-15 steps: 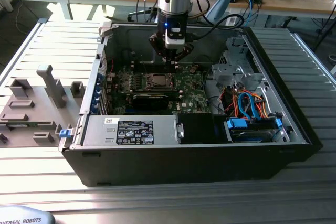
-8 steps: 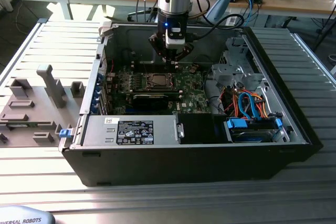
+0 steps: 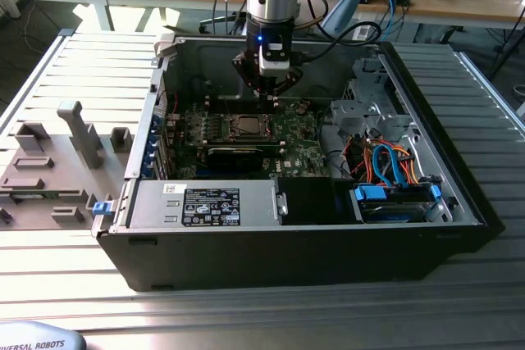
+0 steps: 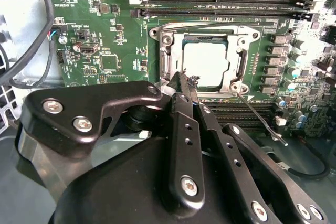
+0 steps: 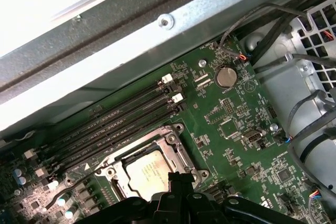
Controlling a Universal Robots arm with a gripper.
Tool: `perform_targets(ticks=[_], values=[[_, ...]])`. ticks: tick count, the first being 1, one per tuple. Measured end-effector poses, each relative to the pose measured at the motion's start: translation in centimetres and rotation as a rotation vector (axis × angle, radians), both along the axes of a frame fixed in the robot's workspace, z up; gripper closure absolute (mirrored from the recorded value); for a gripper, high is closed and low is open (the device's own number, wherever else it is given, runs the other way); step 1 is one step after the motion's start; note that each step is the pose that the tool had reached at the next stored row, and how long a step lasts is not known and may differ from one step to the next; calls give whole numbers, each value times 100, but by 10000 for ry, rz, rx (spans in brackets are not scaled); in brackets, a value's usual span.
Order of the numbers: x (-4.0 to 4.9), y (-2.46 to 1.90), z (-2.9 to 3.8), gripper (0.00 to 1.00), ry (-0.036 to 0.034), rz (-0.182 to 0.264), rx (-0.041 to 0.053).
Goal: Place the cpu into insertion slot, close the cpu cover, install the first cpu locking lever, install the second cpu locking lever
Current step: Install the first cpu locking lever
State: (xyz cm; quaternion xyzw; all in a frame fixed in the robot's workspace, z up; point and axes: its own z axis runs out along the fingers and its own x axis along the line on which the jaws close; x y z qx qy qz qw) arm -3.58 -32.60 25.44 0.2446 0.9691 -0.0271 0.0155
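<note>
Green board [image 4: 105,40] is seen below the end effector [image 4: 181,77], squeezed shut on nothing beside the cpu cover [image 4: 168,56]; the thin lever [image 4: 261,120] is likely best pushed slowly.

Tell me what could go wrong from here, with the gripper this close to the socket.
1. The gripper has its tips shut right at the edge of the cpu cover, beside the cpu. A sideways slip could scrape the cpu or the green board.
2. One thin locking lever slants out over the board and looks unlatched. It might spring back or snag on the small components next to it.
</note>
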Motion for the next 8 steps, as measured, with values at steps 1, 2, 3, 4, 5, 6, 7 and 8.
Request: perform_targets(ticks=[1, 2, 3, 4, 5, 6, 7, 8], values=[[0, 0, 0, 89, 1, 11, 0], [0, 0, 0, 89, 0, 23, 0], [0, 0, 0, 89, 0, 32, 1], [0, 0, 0, 89, 0, 41, 0], [0, 0, 0, 89, 0, 59, 0], [0, 0, 0, 89, 0, 74, 0], [0, 0, 0, 89, 0, 83, 0], [0, 0, 0, 89, -1, 91, 0]])
